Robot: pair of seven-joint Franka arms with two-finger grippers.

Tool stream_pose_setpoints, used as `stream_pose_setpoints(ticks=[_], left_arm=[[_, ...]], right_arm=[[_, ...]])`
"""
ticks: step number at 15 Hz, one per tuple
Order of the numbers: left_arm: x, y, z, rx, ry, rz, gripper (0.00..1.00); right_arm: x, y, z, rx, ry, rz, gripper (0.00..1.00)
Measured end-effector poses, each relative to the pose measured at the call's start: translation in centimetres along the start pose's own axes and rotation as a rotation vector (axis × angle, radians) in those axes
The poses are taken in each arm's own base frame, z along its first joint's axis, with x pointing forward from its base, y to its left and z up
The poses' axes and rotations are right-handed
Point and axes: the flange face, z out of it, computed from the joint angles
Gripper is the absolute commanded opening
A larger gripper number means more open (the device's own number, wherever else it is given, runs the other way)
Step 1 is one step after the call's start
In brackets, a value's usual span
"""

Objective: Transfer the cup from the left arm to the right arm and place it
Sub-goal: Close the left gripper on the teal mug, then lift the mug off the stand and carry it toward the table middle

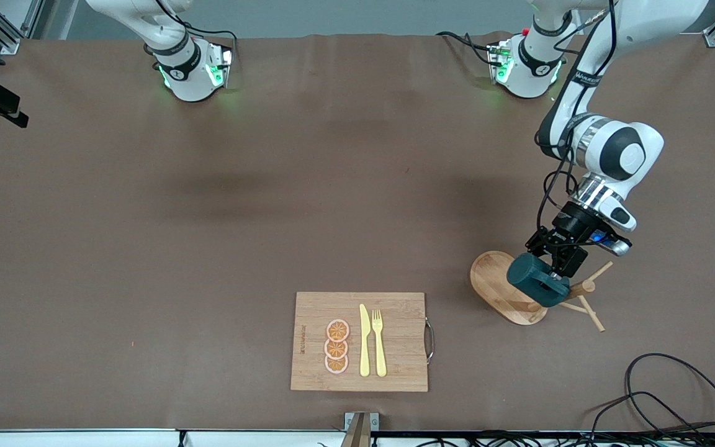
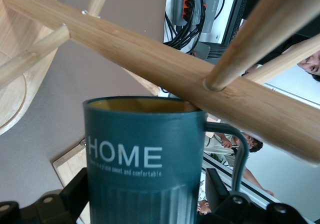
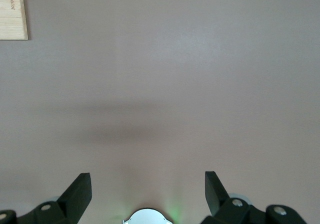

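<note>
The teal cup (image 1: 536, 279) with "HOME" on it lies on its side in my left gripper (image 1: 550, 268), over the wooden peg rack (image 1: 497, 282) at the left arm's end of the table. In the left wrist view the cup (image 2: 145, 154) fills the space between both black fingers (image 2: 80, 186). Its yellow-lined mouth sits against the rack's post (image 2: 150, 49), where a peg goes into it. My right gripper (image 3: 147, 184) is open and empty, high over bare table near its own base. It shows at the left edge of the front view.
A wooden cutting board (image 1: 401, 366) lies near the front camera with a yellow knife (image 1: 364, 340), a yellow fork (image 1: 379, 341) and three orange slices (image 1: 337, 346). Loose black cables (image 1: 661, 397) lie at the corner nearest the front camera, toward the left arm's end.
</note>
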Motion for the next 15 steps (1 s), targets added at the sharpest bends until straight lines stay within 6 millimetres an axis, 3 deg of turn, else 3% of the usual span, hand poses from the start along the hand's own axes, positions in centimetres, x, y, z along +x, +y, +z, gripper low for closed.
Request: stream_pose_setpoints(ticks=[4, 8, 12, 15], left_arm=[[0.0, 0.1, 0.4, -0.002, -0.003, 0.002, 0.84], [-0.3, 0.3, 0.6, -0.003, -0.010, 0.006, 0.82], [-1.6, 0.7, 1.0, 0.002, -0.010, 0.019, 0.82], [-4.0, 1.1, 0.8, 0.041, 0.046, 0.050, 0.82]], right_arm=[[0.0, 0.0, 0.0, 0.000, 0.000, 0.000, 1.00], [0.0, 0.0, 0.0, 0.000, 0.000, 0.000, 1.00], [0.0, 0.0, 0.0, 0.000, 0.000, 0.000, 1.00], [0.0, 0.0, 0.0, 0.000, 0.000, 0.000, 1.00]])
